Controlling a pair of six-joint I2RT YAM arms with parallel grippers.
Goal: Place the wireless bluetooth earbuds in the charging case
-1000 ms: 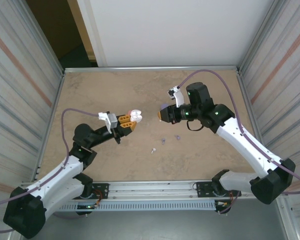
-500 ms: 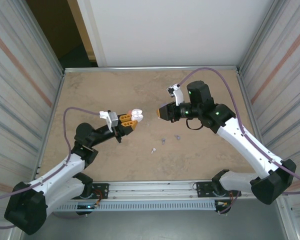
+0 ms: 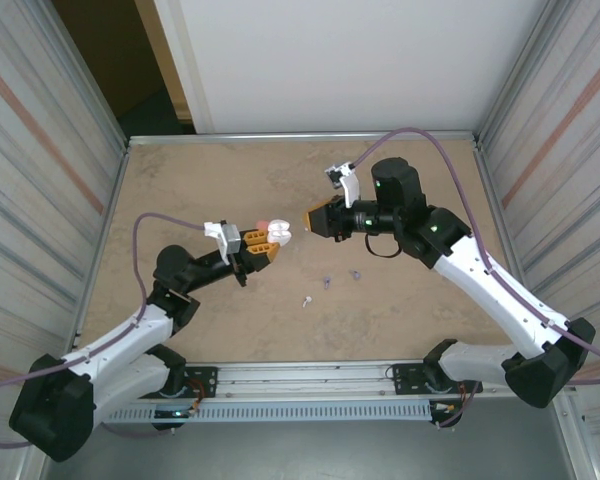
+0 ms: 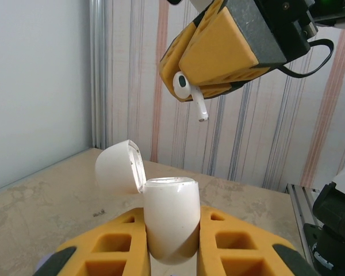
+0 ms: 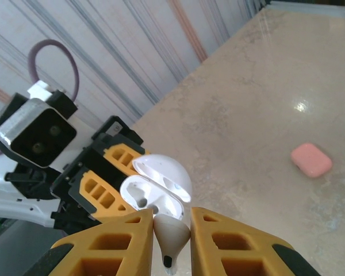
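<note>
My left gripper (image 3: 263, 243) (image 4: 171, 227) is shut on a white charging case (image 3: 278, 234) (image 4: 171, 215), held upright with its lid (image 4: 119, 168) swung open. My right gripper (image 3: 314, 217) (image 5: 172, 230) is shut on a white earbud (image 4: 187, 91) (image 5: 171, 237), pinched by its head with the stem pointing out. The earbud hangs just above and beyond the case's open mouth (image 5: 142, 192), a small gap apart. Three loose earbuds lie on the table: a white one (image 3: 307, 300) and two purple ones (image 3: 326, 282) (image 3: 356, 273).
A pink case (image 5: 311, 160) (image 3: 263, 223) lies shut on the tan table (image 3: 200, 190) just behind the left gripper. Striped walls stand on both sides, with a metal rail (image 3: 310, 378) along the near edge.
My right gripper has carried the white earbud leftward toward the case. My left gripper has shifted slightly right with the case, so the gap between them has narrowed.
</note>
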